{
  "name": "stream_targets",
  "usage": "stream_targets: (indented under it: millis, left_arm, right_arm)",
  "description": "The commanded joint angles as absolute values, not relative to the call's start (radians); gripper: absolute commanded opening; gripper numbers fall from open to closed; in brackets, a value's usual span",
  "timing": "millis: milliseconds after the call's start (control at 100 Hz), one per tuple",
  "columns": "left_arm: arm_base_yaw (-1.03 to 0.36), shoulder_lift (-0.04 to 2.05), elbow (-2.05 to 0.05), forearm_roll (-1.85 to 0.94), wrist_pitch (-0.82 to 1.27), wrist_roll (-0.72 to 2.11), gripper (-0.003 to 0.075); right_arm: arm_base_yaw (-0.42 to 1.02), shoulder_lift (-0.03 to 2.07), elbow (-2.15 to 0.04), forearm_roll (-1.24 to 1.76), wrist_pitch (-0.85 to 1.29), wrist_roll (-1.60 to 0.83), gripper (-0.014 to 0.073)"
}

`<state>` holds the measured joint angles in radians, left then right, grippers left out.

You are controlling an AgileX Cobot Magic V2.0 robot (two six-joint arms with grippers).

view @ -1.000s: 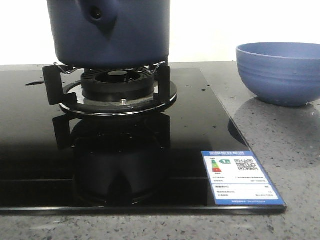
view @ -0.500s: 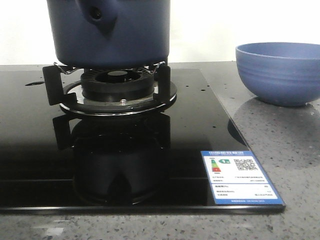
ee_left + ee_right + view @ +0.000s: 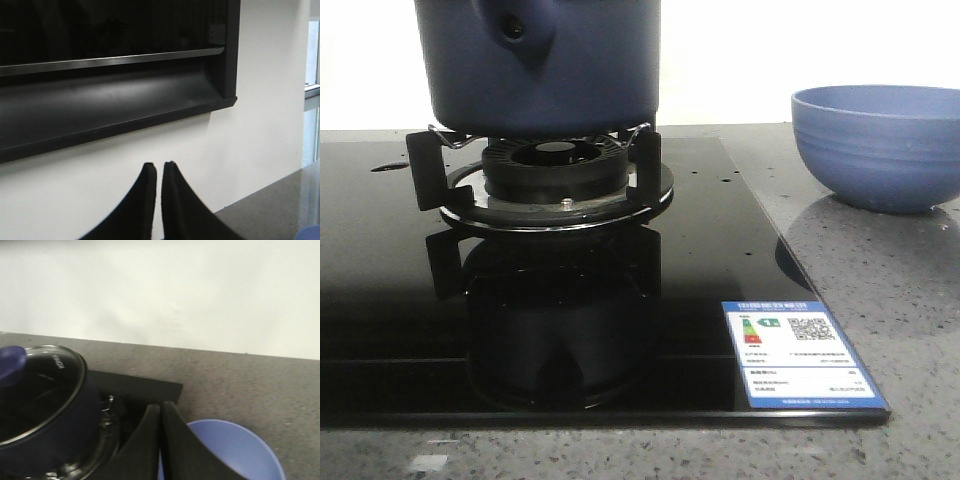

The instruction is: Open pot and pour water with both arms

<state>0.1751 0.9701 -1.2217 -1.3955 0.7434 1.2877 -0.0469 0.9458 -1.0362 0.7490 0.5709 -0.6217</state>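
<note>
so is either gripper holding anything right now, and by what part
Nothing is held. The left gripper and right gripper both have their fingers pressed together with nothing between them, and the pot sits on the burner with its lid on.

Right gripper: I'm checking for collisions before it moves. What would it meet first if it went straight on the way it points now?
Probably the grey countertop beyond the blue bowl, then the white wall. The right gripper is shut, with the pot and its glass lid off to one side. Depth is unclear.
</note>
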Motion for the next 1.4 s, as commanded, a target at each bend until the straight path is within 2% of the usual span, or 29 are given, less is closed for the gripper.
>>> stream_targets:
  millis: [0, 190, 450, 600, 780, 1390]
  left_arm:
    - [0.150, 0.901, -1.172, -1.428, 0.604, 1.274, -0.0020]
    - [0.014, 0.705, -0.906, -1.324, 0.244, 1.287, -0.0020]
    - [-0.044, 0.410, -0.479, -1.372, 0.171, 1.319, -0.0020]
    - [-0.044, 0.267, -0.322, -1.434, 0.159, 1.319, -0.0020]
    - [-0.044, 0.189, -0.266, -1.498, 0.161, 1.319, -0.0020]
    - [-0.044, 0.191, -0.266, -1.501, 0.171, 1.319, -0.0020]
  right_arm:
    - [-0.052, 0.853, -0.945, 0.823, 0.399, -0.731, -0.0062]
    - [-0.052, 0.638, -0.682, 0.823, 0.221, -0.790, -0.0062]
    - [-0.052, 0.390, -0.365, 0.823, 0.134, -0.790, -0.0062]
    - [-0.052, 0.317, -0.289, 0.823, 0.132, -0.790, -0.0062]
    - [-0.052, 0.308, -0.290, 0.823, 0.114, -0.790, -0.0062]
    - [-0.052, 0.308, -0.290, 0.823, 0.118, -0.790, -0.0062]
